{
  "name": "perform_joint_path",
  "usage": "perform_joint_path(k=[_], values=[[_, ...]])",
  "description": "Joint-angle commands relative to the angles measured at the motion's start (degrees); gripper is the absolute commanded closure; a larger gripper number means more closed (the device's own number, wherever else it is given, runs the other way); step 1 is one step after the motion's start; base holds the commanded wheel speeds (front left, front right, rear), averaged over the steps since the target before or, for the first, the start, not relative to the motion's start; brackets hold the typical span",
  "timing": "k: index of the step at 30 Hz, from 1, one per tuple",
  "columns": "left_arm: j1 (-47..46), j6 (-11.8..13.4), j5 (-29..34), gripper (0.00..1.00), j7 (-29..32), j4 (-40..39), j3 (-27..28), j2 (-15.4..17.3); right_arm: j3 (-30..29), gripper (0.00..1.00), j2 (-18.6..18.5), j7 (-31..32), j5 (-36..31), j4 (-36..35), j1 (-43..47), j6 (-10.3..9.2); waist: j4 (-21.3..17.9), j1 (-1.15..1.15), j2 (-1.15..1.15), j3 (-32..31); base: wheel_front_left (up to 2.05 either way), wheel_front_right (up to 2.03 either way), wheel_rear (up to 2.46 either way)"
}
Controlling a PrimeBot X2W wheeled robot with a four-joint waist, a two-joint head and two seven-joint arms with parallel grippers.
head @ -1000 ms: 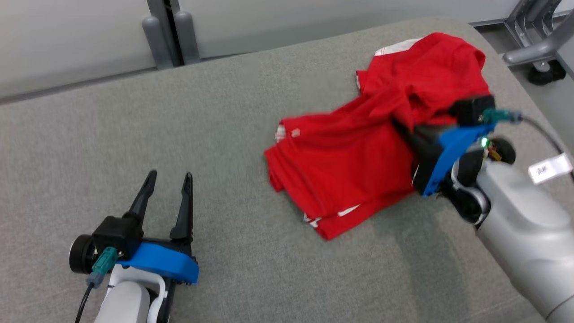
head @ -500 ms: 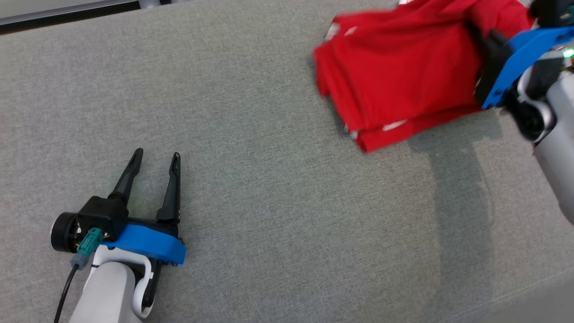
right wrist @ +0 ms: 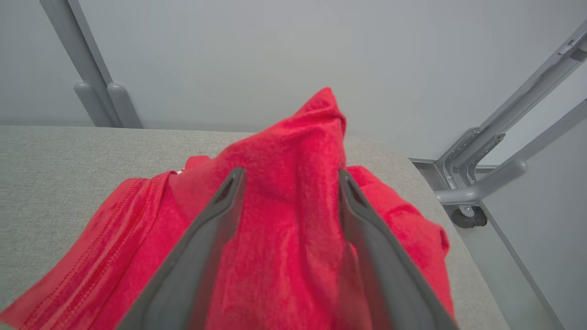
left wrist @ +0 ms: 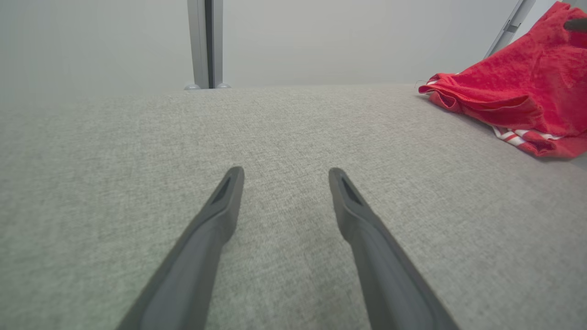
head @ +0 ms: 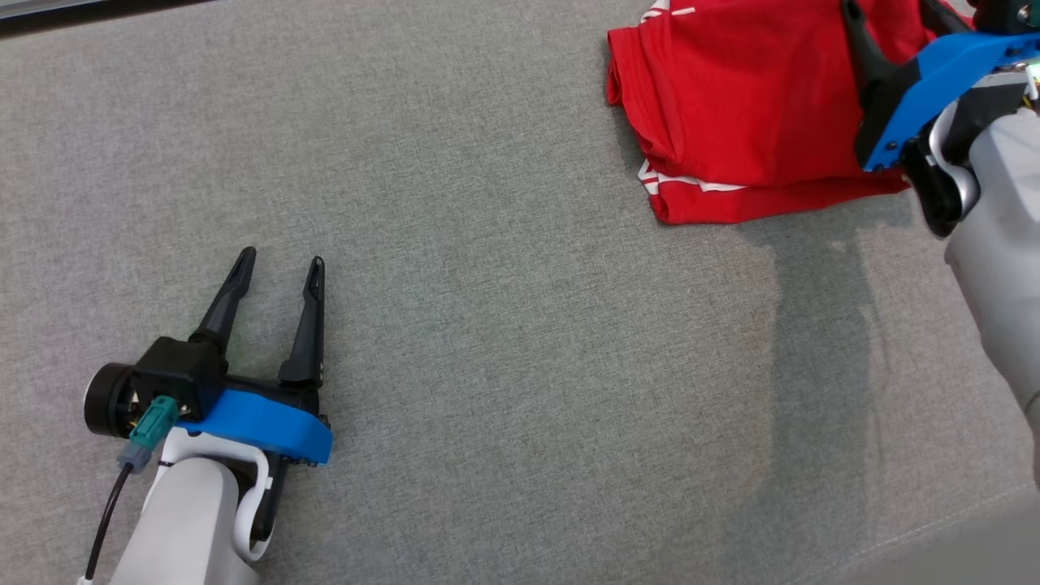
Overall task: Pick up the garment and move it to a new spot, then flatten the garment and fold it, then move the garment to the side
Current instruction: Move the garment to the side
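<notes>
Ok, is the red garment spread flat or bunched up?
Bunched up. The red garment lies heaped in layered folds on the cushion, and a peak of cloth stands between the parted fingers of the right gripper.

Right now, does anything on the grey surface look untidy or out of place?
Yes. The red garment lies crumpled at the far right of the grey surface, not flat. A ridge of its cloth stands up between the open fingers of the right gripper. Nothing looks spilled or damaged.

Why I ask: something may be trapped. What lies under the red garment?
The red garment lies bunched on the grey cushion, which shows bare along its near edges. Anything beneath the folds is covered. The right gripper, fingers open, straddles its raised peak.
</notes>
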Motion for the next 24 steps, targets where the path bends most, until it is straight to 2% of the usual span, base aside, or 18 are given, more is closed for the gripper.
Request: perform_joint_path(k=[1,10,18,24], values=[[-0.7,0.3,-0.1,0.0,0.1,1.1,0.0,0.6,-0.6,0.0,0.6,-1.5,-1.0,0.9,-0.7,-0.01,0.2,0.01,0.0,-0.1,0.0,0.0,0.0],[0.2,0.6,-1.2,0.0,-0.7,1.9,-0.2,-0.4,-3.6,0.0,0.4,-5.2,-7.1,0.9,-1.4,-0.01,1.7,0.01,0.0,-3.3,0.0,0.0,0.0],[2.7,1.8,-2.7,0.0,-1.6,2.2,1.8,-1.3,-10.8,0.0,1.6,-5.3,-14.0,-16.0,8.5,-0.01,3.6,0.01,0.0,-10.4,0.0,0.0,0.0],[5.2,2.5,-4.1,0.0,-1.9,1.5,3.9,-1.9,-13.3,0.0,2.8,-5.3,-16.1,-26.7,20.5,0.0,5.9,0.01,0.0,-17.0,0.0,0.0,0.0]])
